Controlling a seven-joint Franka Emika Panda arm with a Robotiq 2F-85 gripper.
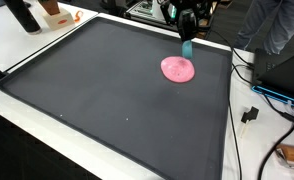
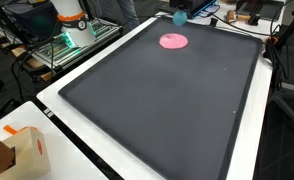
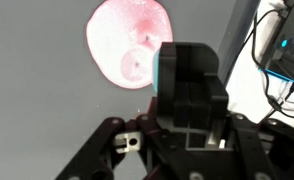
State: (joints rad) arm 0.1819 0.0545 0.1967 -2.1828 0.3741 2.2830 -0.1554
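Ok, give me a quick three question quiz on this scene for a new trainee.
1. What colour is the flat round disc lying on the dark mat?
2. True or false: the gripper hangs over the middle of the mat.
3. Where is the teal object?
A. Lying on the white table, off the mat
B. Between the gripper's fingers, just beyond the disc
C. At the mat's near corner

Key: 1. Pink. 2. False: it is close to the mat's far edge. 3. B.
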